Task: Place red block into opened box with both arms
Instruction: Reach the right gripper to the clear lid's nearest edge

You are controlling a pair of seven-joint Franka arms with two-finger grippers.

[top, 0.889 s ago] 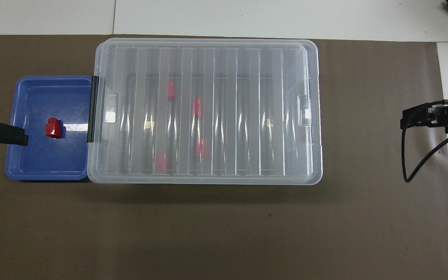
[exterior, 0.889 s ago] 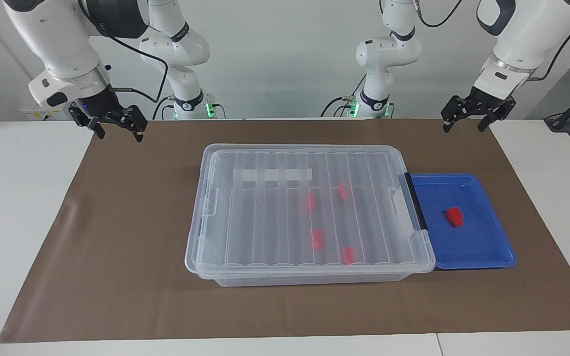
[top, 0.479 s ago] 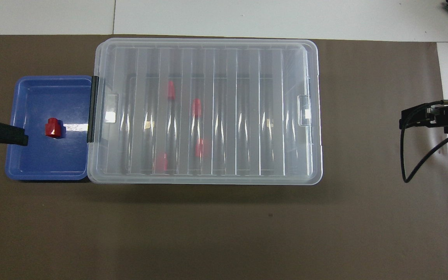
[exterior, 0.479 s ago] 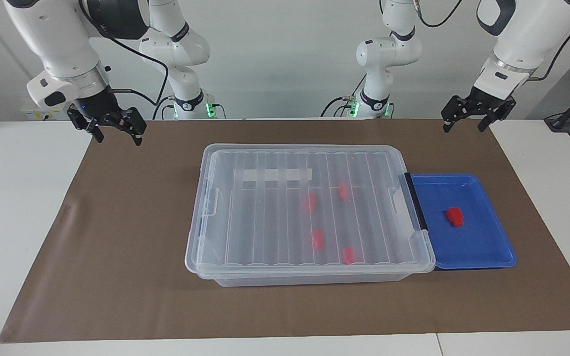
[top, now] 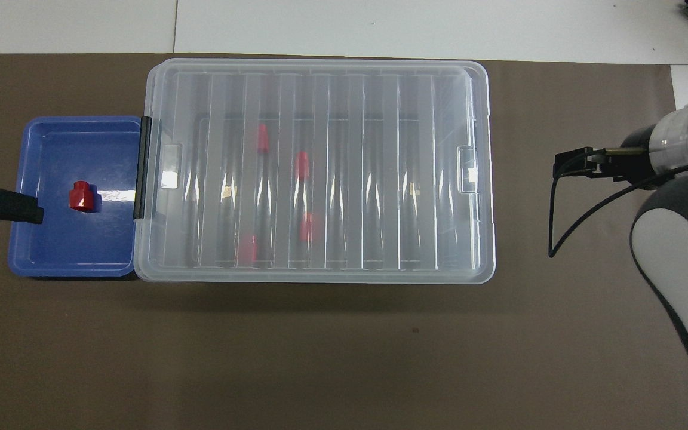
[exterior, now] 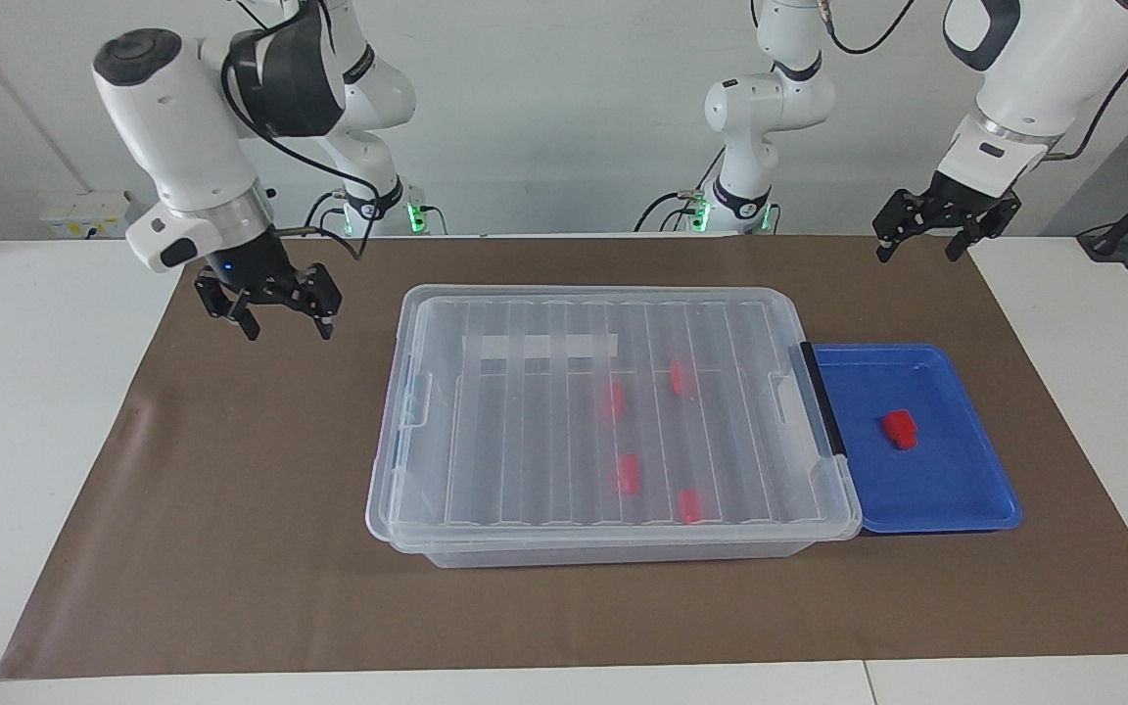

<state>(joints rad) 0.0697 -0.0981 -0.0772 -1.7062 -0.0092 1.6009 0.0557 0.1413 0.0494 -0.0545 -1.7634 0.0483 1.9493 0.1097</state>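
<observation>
Nearest the robots, the right end effector (exterior: pixel 276 315) hangs open and empty over the brown mat (exterior: pixel 231 470), beside the clear box (exterior: pixel 613 421). The left end effector (exterior: pixel 938 235) waits open and empty over the mat's edge. The box's ribbed lid (exterior: pixel 544 411) is on, four red blocks inside. The red block (exterior: pixel 900 429) sits in the blue tray (exterior: pixel 965 490). Lifting the lid squarely looks like the first need.

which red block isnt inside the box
The red block on the blue tray, beside the box at the left arm's end. The other four lie under the box's closed lid.
</observation>
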